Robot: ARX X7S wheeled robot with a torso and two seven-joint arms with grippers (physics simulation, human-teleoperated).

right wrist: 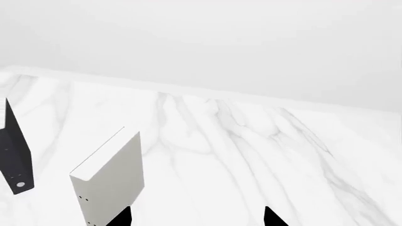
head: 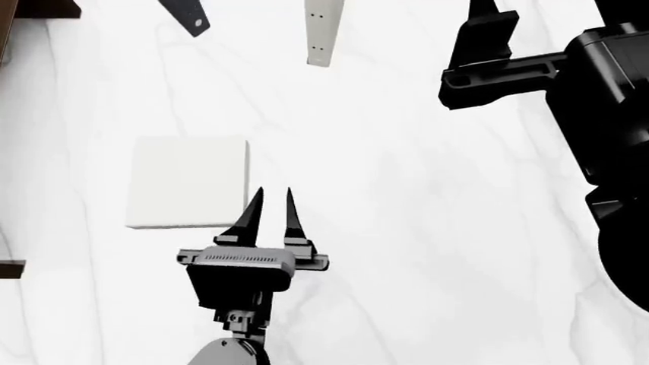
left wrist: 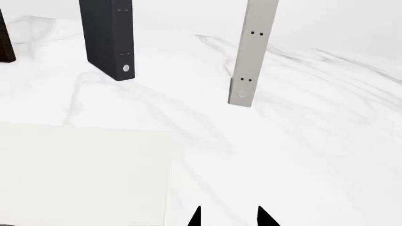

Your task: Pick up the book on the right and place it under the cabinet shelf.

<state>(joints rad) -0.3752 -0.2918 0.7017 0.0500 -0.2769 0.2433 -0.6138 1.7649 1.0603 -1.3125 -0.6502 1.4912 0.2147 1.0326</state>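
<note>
The off-white squarish book [head: 188, 182] lies flat on the white marble table [head: 406, 198]. It also shows in the left wrist view [left wrist: 82, 174]. My left gripper [head: 270, 204] is open and empty, just beside the book's right edge, with its tips level with the book's near half. In the left wrist view, the left gripper [left wrist: 230, 217] is over bare table. My right gripper [right wrist: 196, 217] is open and empty, high at the far right. Only dark brown corners of the cabinet [head: 41, 7] show. Its shelf is out of view.
A black book [head: 185, 15] and a thin white book with small dark dots [head: 321, 30] stand upright at the far side. Both also show in the right wrist view, the dotted book [right wrist: 110, 181] close to a fingertip. My right arm [head: 598, 99] fills the right edge.
</note>
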